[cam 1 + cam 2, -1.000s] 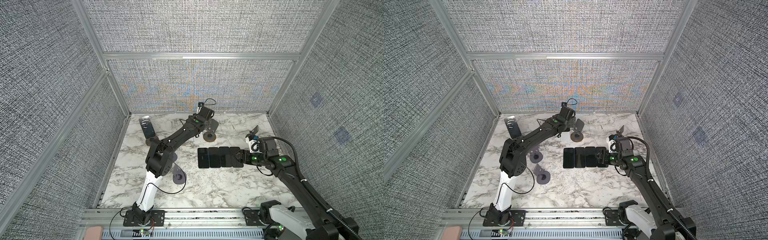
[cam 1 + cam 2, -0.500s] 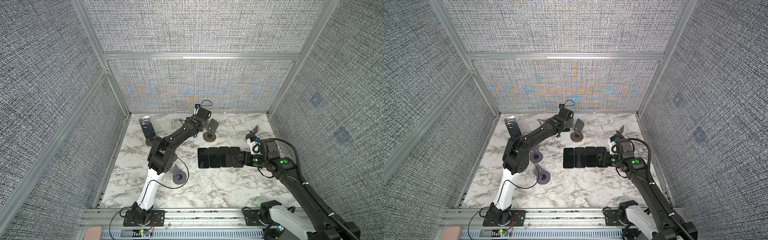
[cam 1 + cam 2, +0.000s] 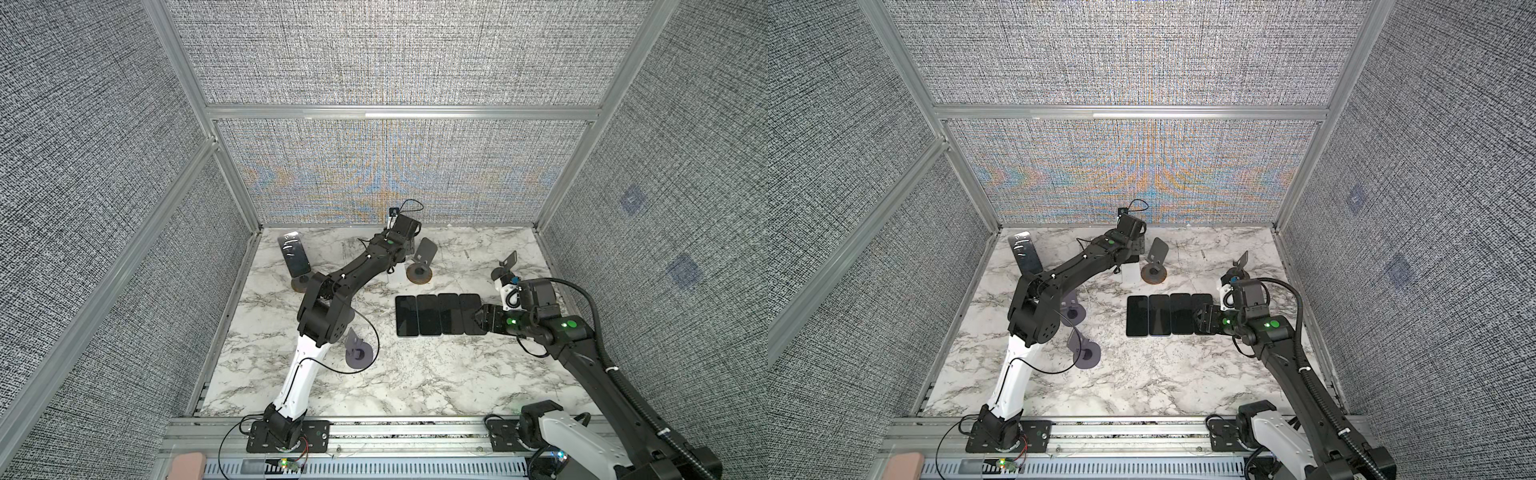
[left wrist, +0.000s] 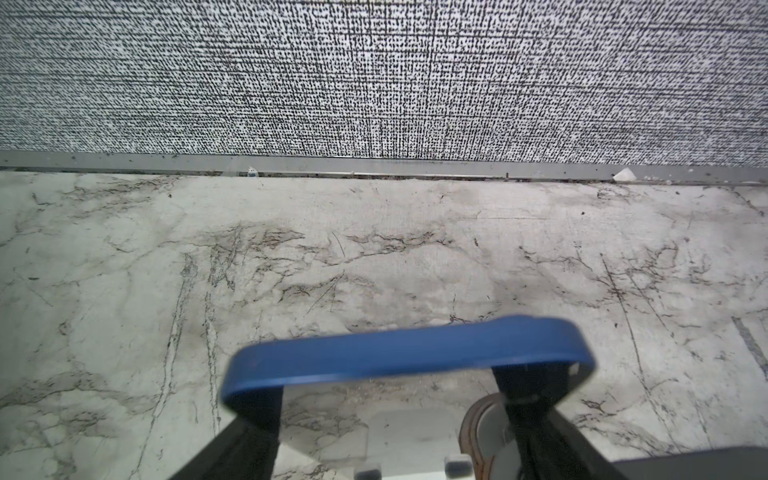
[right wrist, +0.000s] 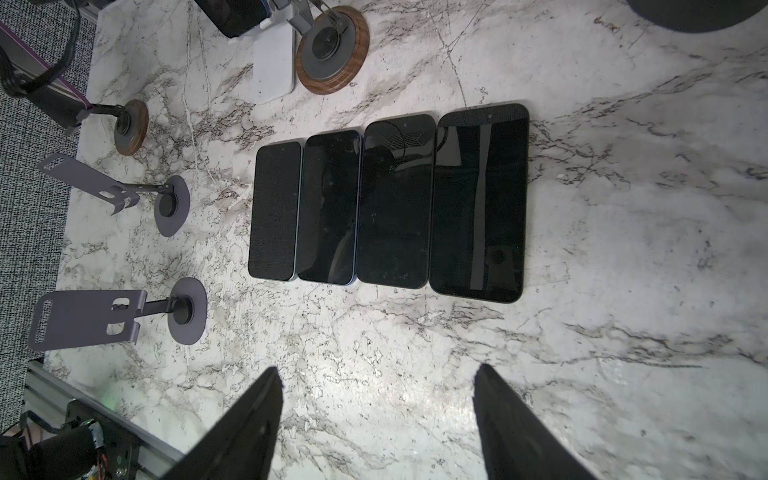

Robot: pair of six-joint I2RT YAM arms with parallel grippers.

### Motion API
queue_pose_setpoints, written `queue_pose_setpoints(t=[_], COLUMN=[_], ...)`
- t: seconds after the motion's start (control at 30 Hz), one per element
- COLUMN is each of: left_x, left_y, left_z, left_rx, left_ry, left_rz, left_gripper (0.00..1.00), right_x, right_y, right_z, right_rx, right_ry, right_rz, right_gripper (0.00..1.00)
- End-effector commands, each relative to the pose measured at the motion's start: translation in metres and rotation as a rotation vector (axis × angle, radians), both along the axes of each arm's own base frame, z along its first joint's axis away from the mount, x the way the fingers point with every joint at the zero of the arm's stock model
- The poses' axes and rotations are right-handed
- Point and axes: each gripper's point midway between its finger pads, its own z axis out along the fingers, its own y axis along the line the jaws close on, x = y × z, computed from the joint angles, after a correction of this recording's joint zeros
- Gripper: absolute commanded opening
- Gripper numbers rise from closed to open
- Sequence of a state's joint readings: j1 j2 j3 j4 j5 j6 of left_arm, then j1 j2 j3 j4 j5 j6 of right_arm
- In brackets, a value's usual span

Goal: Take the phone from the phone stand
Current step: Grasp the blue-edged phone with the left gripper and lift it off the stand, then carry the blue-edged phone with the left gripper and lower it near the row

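A blue-cased phone point(image 4: 407, 353) leans on a white stand point(image 4: 399, 432) near the back wall. My left gripper point(image 4: 390, 386) reaches over it from the front. One black finger sits at each end of the phone's blue top edge, and the gripper is just starting to close on its sides. In both top views my left gripper point(image 3: 401, 249) point(image 3: 1133, 249) hides the phone, and only the white stand's base point(image 3: 398, 276) point(image 3: 1128, 274) shows. My right gripper point(image 3: 478, 322) point(image 5: 378, 370) hangs open and empty just right of a row of flat phones point(image 3: 438, 313) point(image 5: 390, 199).
Several dark phones lie side by side mid-table. A second phone point(image 3: 294, 254) stands on a wood-based stand at the back left. Empty stands: a wood-based one point(image 3: 419, 272) beside the white stand, two purple ones point(image 3: 357, 353) point(image 3: 1073, 311), and a black one point(image 3: 505, 266) at the right.
My left gripper edged down and slightly left, and its jaws then began to close on the blue phone. The right arm has barely shifted and stays open.
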State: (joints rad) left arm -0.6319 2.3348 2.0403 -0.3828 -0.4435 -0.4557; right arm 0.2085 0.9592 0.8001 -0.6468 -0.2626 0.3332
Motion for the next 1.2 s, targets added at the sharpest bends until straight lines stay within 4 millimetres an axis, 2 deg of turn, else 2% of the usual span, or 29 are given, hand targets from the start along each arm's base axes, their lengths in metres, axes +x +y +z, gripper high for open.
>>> queue_pose_setpoints(t=[0.0, 0.13, 0.33, 0.7, 1.0, 1.17], left_x=[0.004, 0.005, 0.002, -0.016, -0.051, -0.086], left_y=[0.001, 0.002, 0.001, 0.006, 0.019, 0.031], left_z=[0.005, 0.006, 0.012, 0.045, 0.065, 0.067], left_rx=[-0.001, -0.004, -0.013, -0.083, -0.13, -0.118], left_ry=[-0.022, -0.023, -0.026, -0.045, -0.017, 0.07], left_rz=[0.004, 0.007, 0.004, -0.017, -0.047, -0.103], left_gripper=[0.77, 0.72, 0.7, 0.7, 0.7, 0.68], right_x=[-0.001, 0.0, 0.0, 0.002, 0.004, 0.005], right_y=[-0.001, -0.001, 0.0, 0.003, 0.009, 0.011], right_z=[-0.002, -0.002, -0.001, 0.001, 0.006, 0.007], right_rx=[-0.009, -0.009, -0.007, 0.008, 0.025, 0.026], right_ry=[0.004, 0.004, 0.002, -0.003, -0.02, -0.022], right_rz=[0.0, -0.002, 0.002, 0.013, 0.054, 0.066], right_gripper=[0.71, 0.71, 0.71, 0.71, 0.71, 0.71])
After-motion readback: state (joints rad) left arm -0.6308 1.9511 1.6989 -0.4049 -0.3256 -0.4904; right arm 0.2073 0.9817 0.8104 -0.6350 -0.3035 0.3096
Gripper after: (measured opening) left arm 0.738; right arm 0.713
